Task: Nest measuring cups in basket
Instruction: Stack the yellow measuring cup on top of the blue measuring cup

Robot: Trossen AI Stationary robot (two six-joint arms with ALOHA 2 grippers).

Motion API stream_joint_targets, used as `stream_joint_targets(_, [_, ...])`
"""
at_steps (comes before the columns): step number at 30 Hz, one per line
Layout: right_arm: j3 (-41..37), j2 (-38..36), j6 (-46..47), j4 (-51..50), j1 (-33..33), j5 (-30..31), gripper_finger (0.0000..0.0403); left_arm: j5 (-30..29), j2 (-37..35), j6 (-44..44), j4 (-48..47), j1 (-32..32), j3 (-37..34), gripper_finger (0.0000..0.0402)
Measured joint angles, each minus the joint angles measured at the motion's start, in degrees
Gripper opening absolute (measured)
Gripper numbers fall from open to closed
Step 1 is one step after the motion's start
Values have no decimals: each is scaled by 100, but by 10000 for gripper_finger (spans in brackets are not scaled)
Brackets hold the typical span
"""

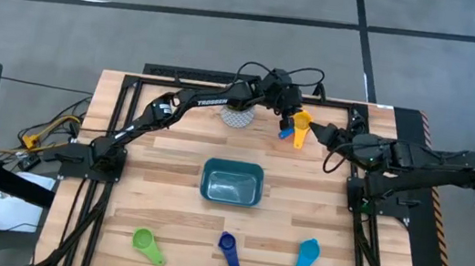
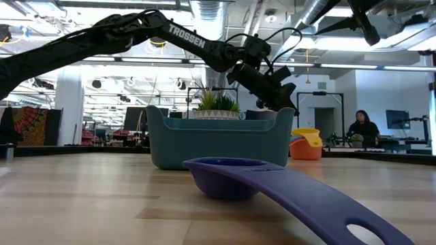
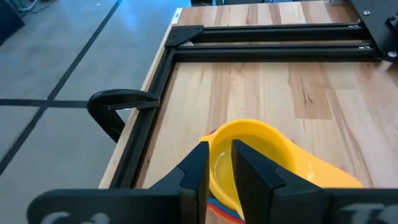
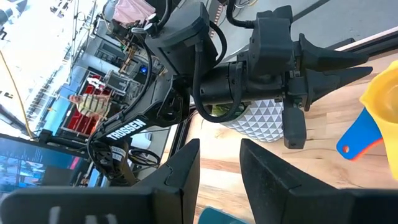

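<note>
A stack of nested measuring cups (image 1: 299,127) stands at the far side of the table: a yellow cup (image 3: 261,155) on top, orange below it, a blue handle (image 4: 356,140) sticking out. My left gripper (image 3: 218,169) hovers at the yellow cup's rim with a narrow gap between its fingers. The teal basket (image 1: 232,183) rests in the table's middle. A green cup (image 1: 147,245), a dark blue cup (image 2: 225,178) and a light blue cup (image 1: 306,257) lie along the near edge. My right gripper (image 4: 219,168) waits partly open high up near the stack, holding nothing. My left gripper comes at the yellow cup's rim (image 3: 214,146) slanting down from the table's left, its fingers slightly apart. Whether either finger touches the rim, I cannot tell. The cup sits nested on the stack.
A white patterned pot with a green plant (image 1: 240,117) stands just left of the stack, under the left arm. Black frame rails (image 3: 267,40) run along the far edge. A person (image 2: 362,129) sits in the room beyond.
</note>
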Motion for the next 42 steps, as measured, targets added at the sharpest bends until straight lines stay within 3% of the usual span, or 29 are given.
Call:
stream_joint_targets(5, [2, 149, 1, -228, -16, 6, 139, -58, -2, -97, -530, -1, 217, 59])
stream_joint_targets(13, [-4, 878, 1467, -3164, -721, -179, 130, -475, -194, -204, -1593, 8, 280, 59])
stream_joint_targets(16, [-4, 1074, 1348, -3555, -1229, -400, 115, -476, -294, -344, -1871, 12, 278, 59])
stream_joint_targets(25, [0, 1503, -1780, -2001, -3478, -1970, 54, -445, -788, -392, -2165, 33, 280, 59])
stream_joint_targets(28, [-2, 1820, -2754, -1534, -4224, -2870, 27, -440, -996, -447, -2309, 80, 280, 59])
stream_joint_targets(34, [-186, 2558, -3616, -345, -5033, -4577, 13, -440, -1306, -442, -2557, 187, 280, 59])
stream_joint_targets(42, [-270, 3371, -3914, 173, -5421, -4813, 7, -448, -1532, -322, -2864, 249, 280, 59])
